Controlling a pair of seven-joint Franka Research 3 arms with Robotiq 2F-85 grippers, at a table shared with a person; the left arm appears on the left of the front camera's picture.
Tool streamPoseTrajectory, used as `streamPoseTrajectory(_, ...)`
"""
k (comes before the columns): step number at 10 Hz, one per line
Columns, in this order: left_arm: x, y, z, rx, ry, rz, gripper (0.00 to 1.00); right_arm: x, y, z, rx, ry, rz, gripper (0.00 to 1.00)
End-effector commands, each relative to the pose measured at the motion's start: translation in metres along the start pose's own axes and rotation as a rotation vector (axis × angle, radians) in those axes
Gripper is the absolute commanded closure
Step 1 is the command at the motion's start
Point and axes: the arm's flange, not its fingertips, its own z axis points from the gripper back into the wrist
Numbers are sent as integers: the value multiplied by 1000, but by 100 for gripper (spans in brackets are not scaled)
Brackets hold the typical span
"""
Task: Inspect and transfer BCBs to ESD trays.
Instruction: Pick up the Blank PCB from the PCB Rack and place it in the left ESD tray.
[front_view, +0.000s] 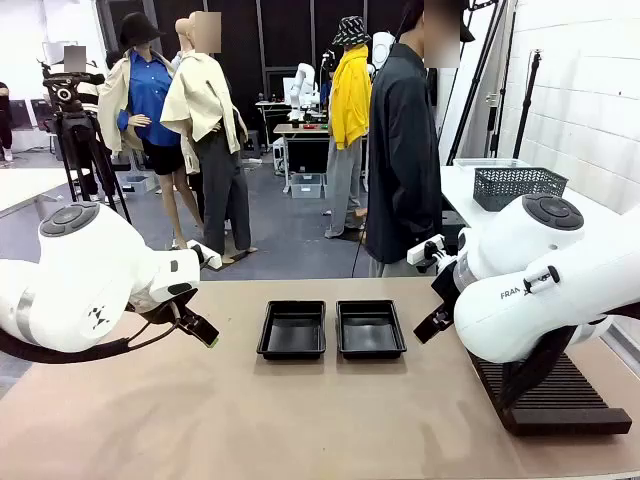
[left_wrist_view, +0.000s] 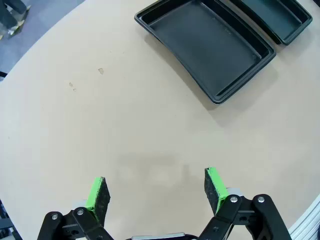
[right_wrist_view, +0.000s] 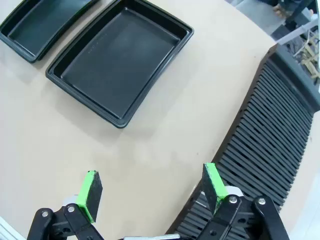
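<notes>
Two black ESD trays lie side by side mid-table, the left tray (front_view: 292, 330) and the right tray (front_view: 370, 328), both with nothing in them. The BCBs are out of view. My left gripper (front_view: 200, 328) hovers left of the trays, open, over bare tabletop; in its wrist view the gripper (left_wrist_view: 155, 177) holds nothing and the left tray (left_wrist_view: 207, 42) lies ahead, the other tray (left_wrist_view: 280, 17) beyond it. My right gripper (front_view: 432, 322) hangs open to the right of the trays. In the right wrist view the gripper (right_wrist_view: 150, 172) holds nothing, with the right tray (right_wrist_view: 120, 60) ahead.
A long black ribbed rack (front_view: 550, 395) (right_wrist_view: 280, 130) lies at the table's right, close under my right gripper. A mannequin in a dark shirt (front_view: 405, 150) stands at the far edge. A grey mesh basket (front_view: 515, 185) sits on a side table behind.
</notes>
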Motion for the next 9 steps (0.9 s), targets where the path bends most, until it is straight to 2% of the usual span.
streamPoseTrajectory(1, 0, 0, 0, 0, 0, 0, 0, 0, 0, 0, 0, 0, 0, 0)
streamPoseTrajectory(9, 0, 0, 0, 0, 0, 0, 0, 0, 0, 0, 0, 0, 0, 0)
